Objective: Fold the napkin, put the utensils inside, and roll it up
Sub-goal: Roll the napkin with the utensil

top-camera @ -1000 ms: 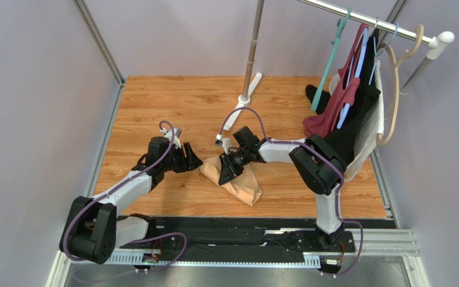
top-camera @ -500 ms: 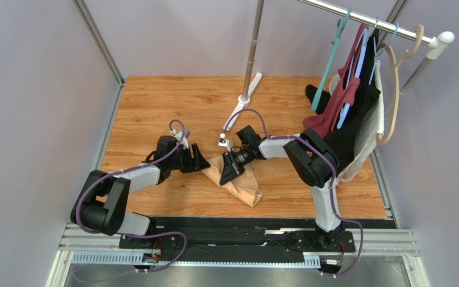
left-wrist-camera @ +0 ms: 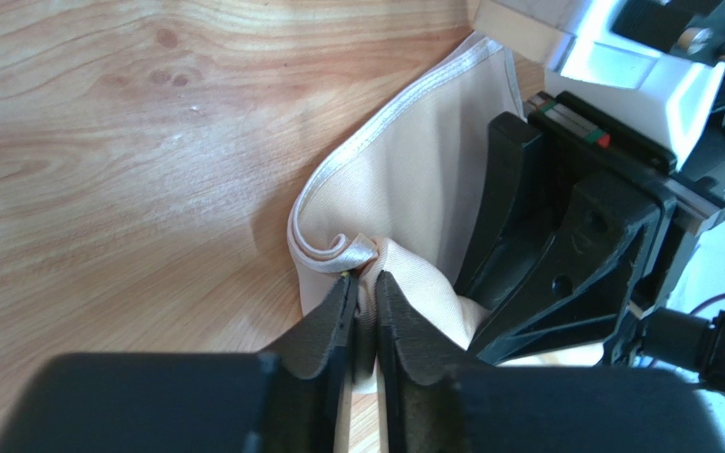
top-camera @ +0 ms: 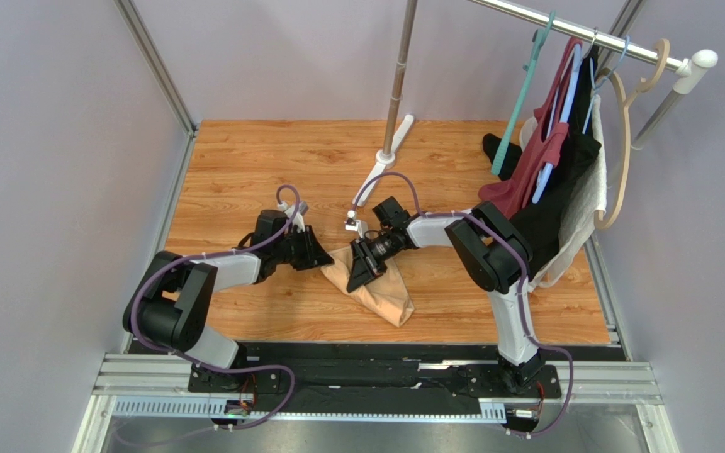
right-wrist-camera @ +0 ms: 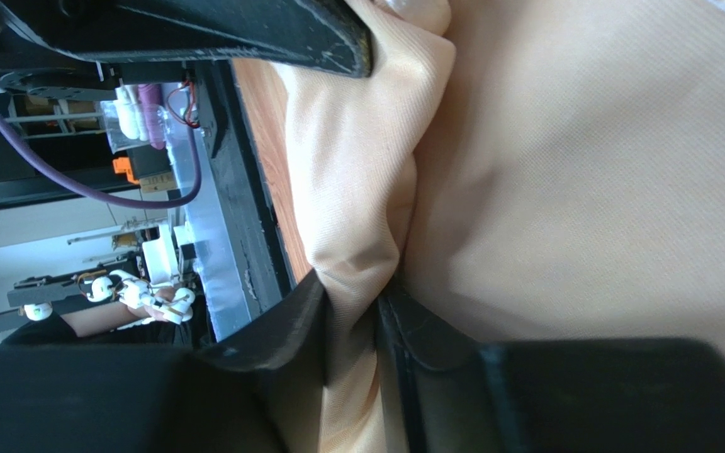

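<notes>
Folding is in hand: left fingers [left-wrist-camera: 324, 330] and right fingers [right-wrist-camera: 276, 330] each pinch the bunched napkin [top-camera: 387, 289] on the counter [top-camera: 243, 160]; next they likely must draw it flat.

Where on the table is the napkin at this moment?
In the top view the napkin lies bunched on the wooden table near its middle, with the left gripper pinching its left edge and the right gripper pinching its near edge.
</notes>
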You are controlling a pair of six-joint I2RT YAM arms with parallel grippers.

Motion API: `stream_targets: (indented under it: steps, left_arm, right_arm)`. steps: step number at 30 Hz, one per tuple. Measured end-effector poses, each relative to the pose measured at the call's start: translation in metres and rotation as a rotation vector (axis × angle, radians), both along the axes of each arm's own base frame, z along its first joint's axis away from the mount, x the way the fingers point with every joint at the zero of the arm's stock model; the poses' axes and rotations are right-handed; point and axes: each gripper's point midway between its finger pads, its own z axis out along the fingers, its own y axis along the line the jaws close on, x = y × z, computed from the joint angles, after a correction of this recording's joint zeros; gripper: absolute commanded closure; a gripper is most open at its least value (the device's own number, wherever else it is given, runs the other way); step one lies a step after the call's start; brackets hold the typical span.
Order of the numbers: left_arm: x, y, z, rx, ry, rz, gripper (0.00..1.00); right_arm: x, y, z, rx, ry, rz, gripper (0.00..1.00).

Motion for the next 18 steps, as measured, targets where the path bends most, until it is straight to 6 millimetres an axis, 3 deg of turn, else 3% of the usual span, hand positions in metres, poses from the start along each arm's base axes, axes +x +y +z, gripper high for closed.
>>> stream_targets:
  steps: [3,6,12,16,18]
  left_arm:
    - [0.001,-0.002,-0.001,-0.003,0.014,-0.008,0.94]
    - [0.002,-0.003,0.0,0.003,0.027,-0.014,0.95]
    - [0.003,0.0,0.0,0.035,0.051,-0.021,0.95]
    - [0.004,0.001,-0.001,0.058,0.069,-0.028,0.96]
    - [0.004,0.001,-0.002,0.066,0.078,-0.031,0.96]
  right_arm:
    - [-0.001,-0.001,0.003,-0.018,0.014,-0.008,0.4]
    - [0.004,-0.004,0.014,-0.053,-0.041,-0.032,0.33]
    - [0.026,-0.019,0.026,-0.186,-0.23,-0.135,0.29]
    - [0.038,-0.031,0.049,-0.243,-0.433,-0.205,0.28]
    - [0.035,-0.033,0.061,-0.255,-0.536,-0.214,0.28]
